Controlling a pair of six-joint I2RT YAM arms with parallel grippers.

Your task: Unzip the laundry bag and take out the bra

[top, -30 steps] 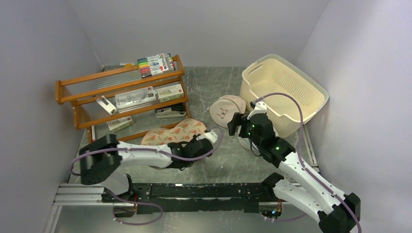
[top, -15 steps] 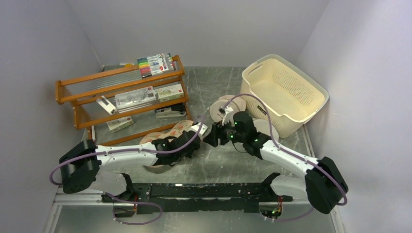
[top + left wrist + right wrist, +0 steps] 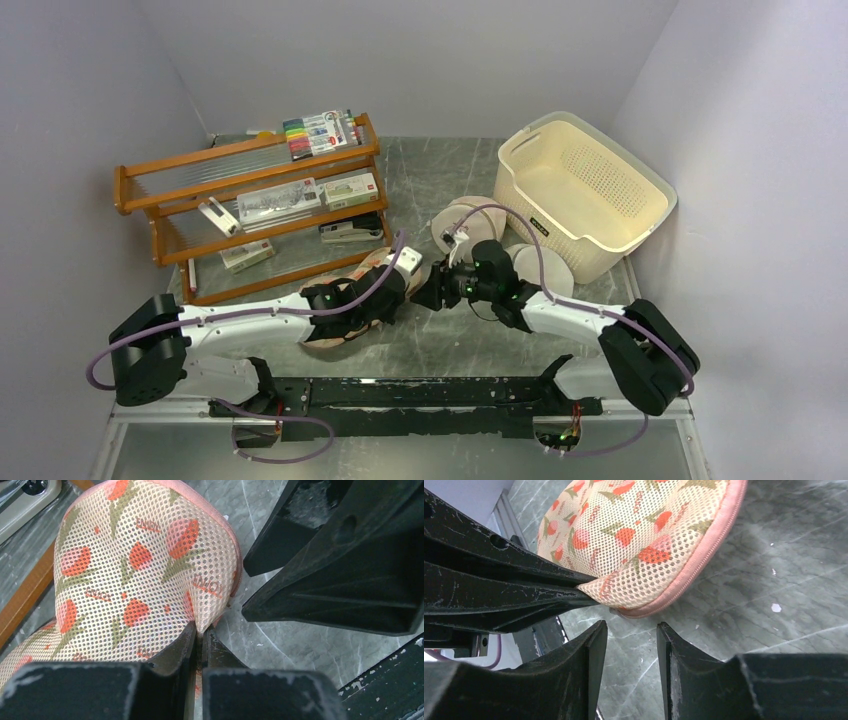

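the left arm [image 3: 250, 320] stretches low and forward toward the middle. the left end effector [image 3: 199, 630] is pinched tight, its fingers [image 3: 172, 652] almost meeting on a fold of the laundry bag [image 3: 140, 570]. the right arm [image 3: 575, 315] bends inward, also low, with the right end effector [image 3: 628, 630] facing the left one, nearly tip to tip. its jaws stand partly apart with nothing between them.

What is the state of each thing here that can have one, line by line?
left gripper: shut, pinching the edge of the laundry bag.
laundry bag: zip closed where it shows.
right gripper: open, nothing between its fingers, close to the bag's zip edge.
basket: upright, nothing seen inside.
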